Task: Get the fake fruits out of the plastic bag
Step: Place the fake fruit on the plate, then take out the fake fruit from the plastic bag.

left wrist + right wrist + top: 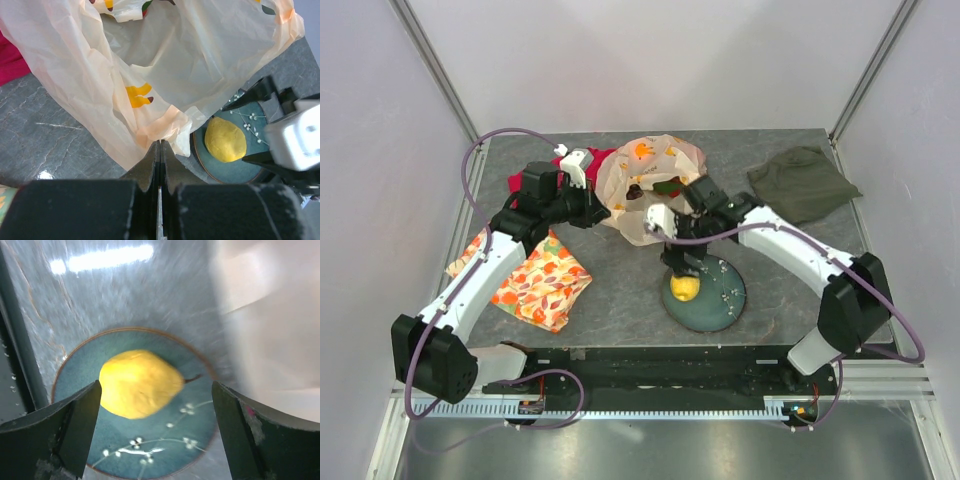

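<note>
The yellow pear (137,384) lies on the teal plate (200,412), just beside the bag (200,60); my right gripper (155,390) hangs over it with fingers spread wide, holding nothing; I judge the pear light, hard and slick, best taken across its belly; my left gripper (160,150) is pressed together, seemingly pinching the bag's thin, floppy rim; other fruits (660,185) show inside, where loose film may fold over them; a flowered cloth (545,285) lies aside.

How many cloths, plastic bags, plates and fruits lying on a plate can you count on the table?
3 cloths: red cloth, flowered cloth, olive cloth
1 plastic bag
1 plate
1 yellow fruit, on the plate
Total: 6
</note>
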### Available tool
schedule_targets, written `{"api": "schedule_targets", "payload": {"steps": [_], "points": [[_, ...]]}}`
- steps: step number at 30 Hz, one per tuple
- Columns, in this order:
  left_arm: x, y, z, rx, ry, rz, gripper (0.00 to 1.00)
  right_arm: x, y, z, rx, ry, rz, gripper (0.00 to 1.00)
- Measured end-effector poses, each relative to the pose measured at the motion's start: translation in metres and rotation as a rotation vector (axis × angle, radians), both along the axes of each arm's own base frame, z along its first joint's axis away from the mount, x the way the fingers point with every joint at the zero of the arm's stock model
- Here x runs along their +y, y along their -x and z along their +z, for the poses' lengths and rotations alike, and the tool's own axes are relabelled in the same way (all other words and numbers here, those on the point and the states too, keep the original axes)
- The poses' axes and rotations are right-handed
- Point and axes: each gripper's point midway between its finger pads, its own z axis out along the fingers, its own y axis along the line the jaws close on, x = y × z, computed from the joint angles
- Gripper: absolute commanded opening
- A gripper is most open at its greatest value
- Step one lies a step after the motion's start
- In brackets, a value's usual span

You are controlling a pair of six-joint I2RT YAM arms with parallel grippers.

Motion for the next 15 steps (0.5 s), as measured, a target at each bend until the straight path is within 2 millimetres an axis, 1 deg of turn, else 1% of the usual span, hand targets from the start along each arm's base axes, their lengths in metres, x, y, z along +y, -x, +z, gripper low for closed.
{"api": "schedule_targets", "payload": {"steps": [1,2,4,5,6,7,8,10,11,13,15], "points": [[-0.001,0.001,0.0,0.001,0.003,-0.005,0.01,0.006,-0.008,0.021,-0.013,-0.027,-0.002,0.98],[-0.001,0.001,0.0,0.001,0.004,-0.007,0.02,0.01,-0.016,0.038,-0.033,-0.055,-0.006,0.98],[-0.002,0.001,0.0,0.002,0.006,-0.01,0.02,0.019,-0.034,0.082,-0.093,-0.134,-0.026,0.94],[-0.002,0.001,0.001,0.002,0.008,-0.011,0.02,0.022,-0.043,0.102,-0.123,-0.172,-0.038,0.86],[-0.002,0.001,0.001,0.0,0.009,-0.013,0.02,0.025,-0.051,0.118,-0.152,-0.207,-0.053,0.81],[-0.002,0.001,0.002,-0.003,0.011,-0.013,0.02,0.027,-0.058,0.129,-0.172,-0.232,-0.07,0.77],[-0.003,0.0,0.003,-0.003,0.015,-0.012,0.02,0.029,-0.068,0.138,-0.201,-0.259,-0.096,0.7],[-0.004,-0.001,0.005,-0.005,0.023,-0.012,0.02,0.033,-0.083,0.136,-0.221,-0.266,-0.136,0.64],[-0.005,-0.002,0.007,-0.007,0.028,-0.015,0.02,0.034,-0.093,0.128,-0.226,-0.254,-0.165,0.57],[-0.008,-0.004,0.012,-0.013,0.04,-0.02,0.02,0.038,-0.116,0.101,-0.226,-0.203,-0.217,0.53],[-0.009,-0.006,0.019,-0.022,0.05,-0.02,0.02,0.036,-0.137,0.062,-0.205,-0.13,-0.274,0.5]]}}
